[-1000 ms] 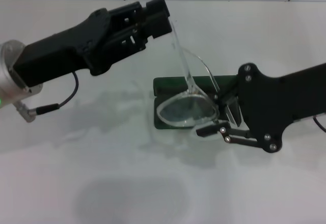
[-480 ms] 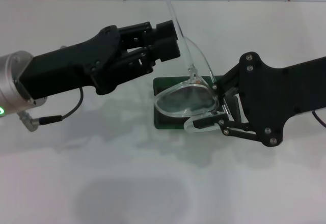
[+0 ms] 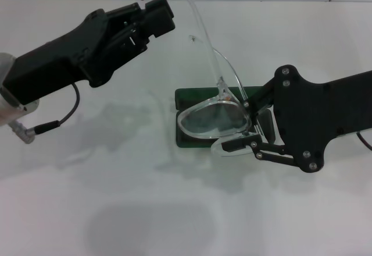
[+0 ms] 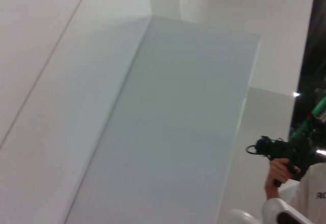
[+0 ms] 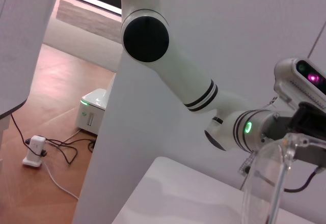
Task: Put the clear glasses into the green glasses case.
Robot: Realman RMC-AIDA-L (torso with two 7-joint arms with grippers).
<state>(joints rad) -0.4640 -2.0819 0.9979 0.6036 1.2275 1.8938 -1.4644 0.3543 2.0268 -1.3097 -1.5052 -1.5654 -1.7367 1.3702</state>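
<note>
The clear glasses (image 3: pixel 212 122) hang tilted high above the green glasses case (image 3: pixel 189 97), which lies on the white table, mostly covered by them. My right gripper (image 3: pixel 247 129) reaches in from the right and is shut on the frame's right end. One thin clear arm of the glasses rises in a curve to the upper left, and its tip ends beside my left gripper (image 3: pixel 163 13). Whether the left gripper holds that tip does not show. The right wrist view has part of the clear glasses (image 5: pixel 267 183) close up. Nothing of the task appears in the left wrist view.
The white table (image 3: pixel 145 203) stretches in front of and left of the case. A tiled wall runs along the back edge. A thin black cable (image 3: pixel 70 113) hangs from the left wrist.
My left gripper has moved to the left, from the middle of the raised clear arm to its tip. The glasses and my right gripper have barely shifted.
</note>
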